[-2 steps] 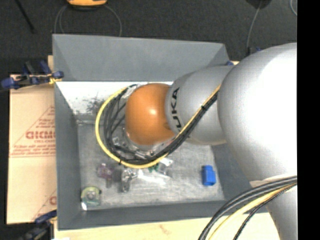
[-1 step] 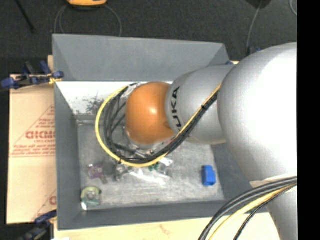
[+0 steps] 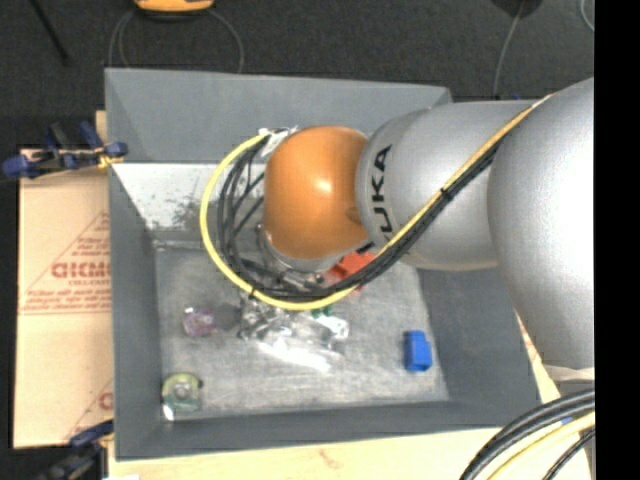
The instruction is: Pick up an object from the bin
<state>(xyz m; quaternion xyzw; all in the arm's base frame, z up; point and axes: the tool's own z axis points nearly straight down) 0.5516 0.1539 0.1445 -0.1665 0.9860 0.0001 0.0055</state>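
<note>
The small round greenish object (image 3: 182, 391) lies in the front-left corner of the bin (image 3: 300, 420), and the blue block (image 3: 417, 351) front right. At mid-floor the gripper (image 3: 258, 320) is low at the crumpled clear plastic piece (image 3: 305, 340), beside a small purple object (image 3: 200, 321). Whether the gripper is open or closed cannot be told. Risk: the thin plastic could slip or crumple. Farther back, the red object (image 3: 350, 265) under the wrist could be knocked.
</note>
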